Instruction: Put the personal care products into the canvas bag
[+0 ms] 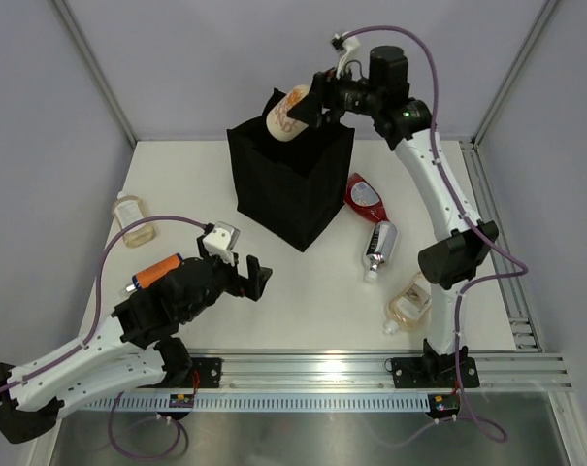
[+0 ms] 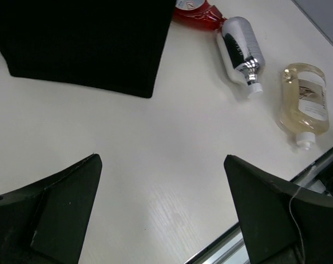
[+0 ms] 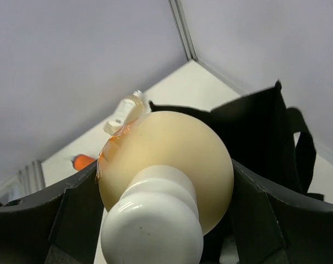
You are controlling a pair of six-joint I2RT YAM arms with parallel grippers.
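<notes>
Bare table ahead of the left gripper — the canvas bag blocks beyond; 3 bottles lie right.

The top external view looks down from high behind the near edge, taking in the whole table. The left wrist view sits low over it, facing the black bag and silver bottle (both shared with the top view). The right wrist view is close behind a cream bottle, the bag just beyond.
</notes>
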